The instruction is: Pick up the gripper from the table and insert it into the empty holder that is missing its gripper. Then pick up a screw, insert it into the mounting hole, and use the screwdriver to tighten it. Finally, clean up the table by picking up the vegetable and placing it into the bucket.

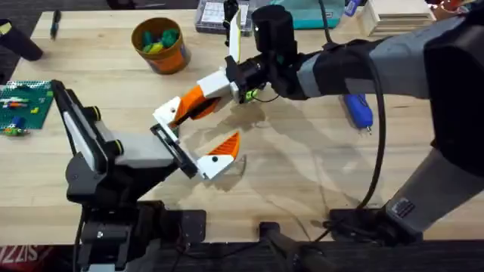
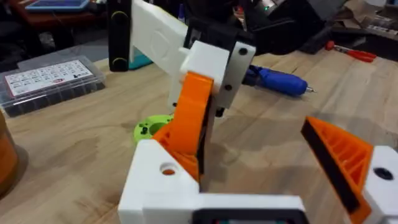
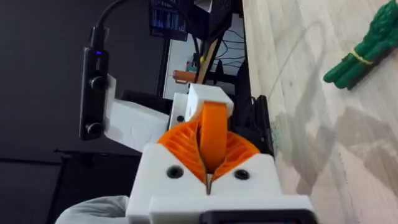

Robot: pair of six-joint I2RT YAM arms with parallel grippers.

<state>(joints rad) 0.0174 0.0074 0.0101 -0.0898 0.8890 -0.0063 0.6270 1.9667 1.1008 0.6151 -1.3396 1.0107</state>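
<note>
Wooden table (image 1: 302, 174). Right gripper (image 1: 198, 102) at centre, jaws clamped on the orange gripper (image 3: 213, 134), pressing it into the holder (image 1: 168, 115). Left gripper (image 1: 198, 143) at 7 o'clock, jaws spread. Bucket (image 1: 159, 44) 11 o'clock; screwdriver (image 1: 358, 109) 2 o'clock.

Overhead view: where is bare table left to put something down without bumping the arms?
Bare wood lies near right, between the screwdriver and the right arm's base, and far left, beside the bucket. The middle is crowded: the left gripper and right gripper meet there.
</note>
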